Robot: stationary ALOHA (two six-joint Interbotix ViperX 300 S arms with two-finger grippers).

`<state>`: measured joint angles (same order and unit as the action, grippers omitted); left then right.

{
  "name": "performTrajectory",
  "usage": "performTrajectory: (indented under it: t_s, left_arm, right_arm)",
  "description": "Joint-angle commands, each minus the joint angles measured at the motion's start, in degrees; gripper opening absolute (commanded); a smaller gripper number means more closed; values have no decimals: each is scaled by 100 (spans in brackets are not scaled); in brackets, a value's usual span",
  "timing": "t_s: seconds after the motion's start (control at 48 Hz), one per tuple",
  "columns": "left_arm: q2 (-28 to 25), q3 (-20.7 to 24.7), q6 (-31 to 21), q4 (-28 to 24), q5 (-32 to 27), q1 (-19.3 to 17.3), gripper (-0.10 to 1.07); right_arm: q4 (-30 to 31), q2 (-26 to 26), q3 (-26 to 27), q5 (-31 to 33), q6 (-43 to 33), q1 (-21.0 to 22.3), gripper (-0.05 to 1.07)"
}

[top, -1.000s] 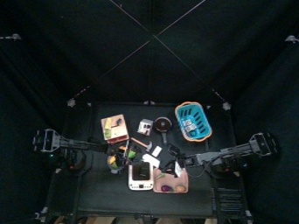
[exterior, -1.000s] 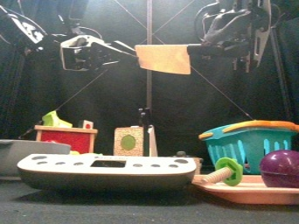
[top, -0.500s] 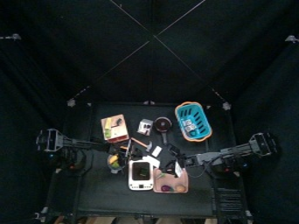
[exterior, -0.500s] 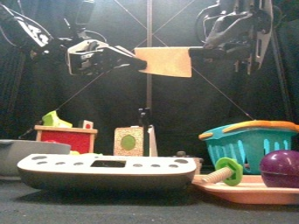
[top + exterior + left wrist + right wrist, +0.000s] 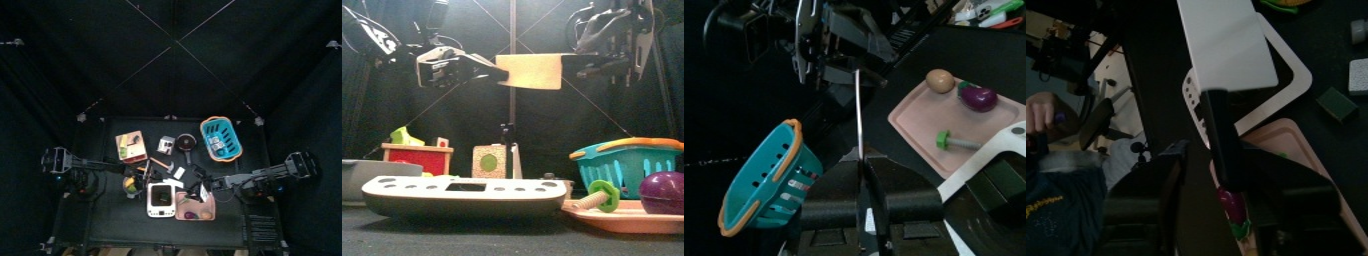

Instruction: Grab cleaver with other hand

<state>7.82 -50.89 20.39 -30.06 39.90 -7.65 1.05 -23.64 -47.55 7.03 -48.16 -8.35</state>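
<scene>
The cleaver (image 5: pixel 532 70), with a flat whitish blade, hangs high above the table between the two arms. My left gripper (image 5: pixel 486 66) is shut on the blade's left edge. In the left wrist view the blade shows edge-on as a thin line (image 5: pixel 859 110) rising from between the closed jaws of the left gripper (image 5: pixel 862 170). My right gripper (image 5: pixel 583 62) is at the cleaver's dark handle end, its jaws standing open around it. The right wrist view shows the white blade (image 5: pixel 1227 45) beyond the right gripper (image 5: pixel 1207 115).
Below lie a white device with a grey screen (image 5: pixel 462 192), a teal basket (image 5: pixel 629 160), a pink tray (image 5: pixel 629 218) with a toy eggplant (image 5: pixel 663 190), and a red box (image 5: pixel 416 158). A person (image 5: pixel 1053 190) shows past the curtain.
The left jaws have closed onto the blade. The right jaws have spread apart at the handle. The cleaver has stayed almost in place.
</scene>
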Motion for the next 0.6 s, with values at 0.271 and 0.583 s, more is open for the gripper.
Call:
performTrajectory:
  t_s: [0.271,0.583]
  left_arm:
    - [141,-132,-26,369,35,26,40]
    - [220,-404,-79,1125,26,114,39]
  right_arm:
    - [360,-387,44,501,18,255,94]
    - [782,-387,88,519,9,264,94]
